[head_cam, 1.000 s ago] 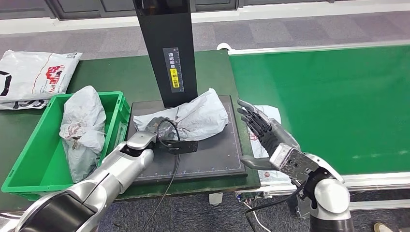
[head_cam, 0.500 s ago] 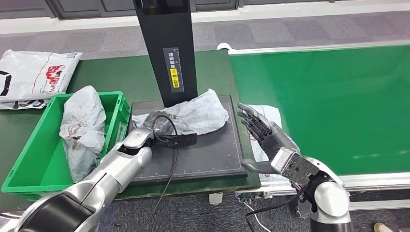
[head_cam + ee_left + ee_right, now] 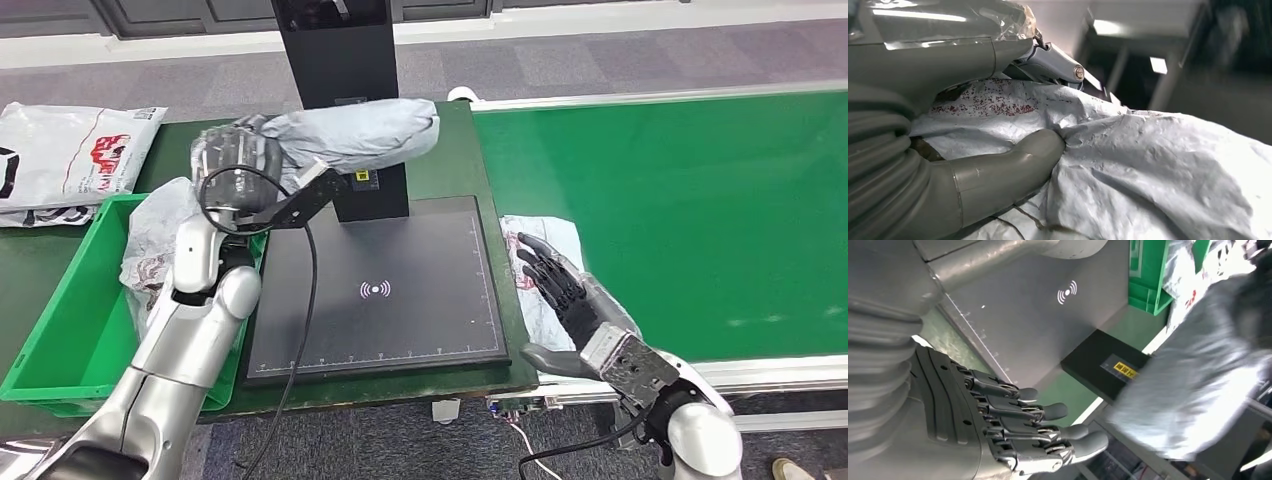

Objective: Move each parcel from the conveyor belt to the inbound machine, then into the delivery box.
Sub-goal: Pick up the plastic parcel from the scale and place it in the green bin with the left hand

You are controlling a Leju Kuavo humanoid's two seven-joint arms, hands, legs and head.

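The conveyor belt [image 3: 680, 210] lies to the right of the inbound machine [image 3: 380, 290], which I take as the landmark: a black plate with a black column [image 3: 340, 100] at its back edge. The plate is now bare, with its white signal mark showing; a second ago the grey parcel [image 3: 355, 135] lay on it. The parcel has been lifted and hangs in the air in front of the column, above the plate's back left corner. This suggests that the scanning step is finished for this parcel and the carry to the delivery box [image 3: 60, 330] has begun.

The green box stands just left of the machine, and another grey parcel [image 3: 165, 250] is already inside it. A white printed bag [image 3: 70, 150] lies on the table behind the box.

The left hand [image 3: 235, 170] holds the lifted parcel; in the left wrist view its thumb [image 3: 1013, 170] presses into the plastic. The right hand [image 3: 565, 295] hovers just right of the plate with fingers spread and holding nothing, over a flat parcel [image 3: 545, 240] at the belt's edge, which I judge to be the next one.
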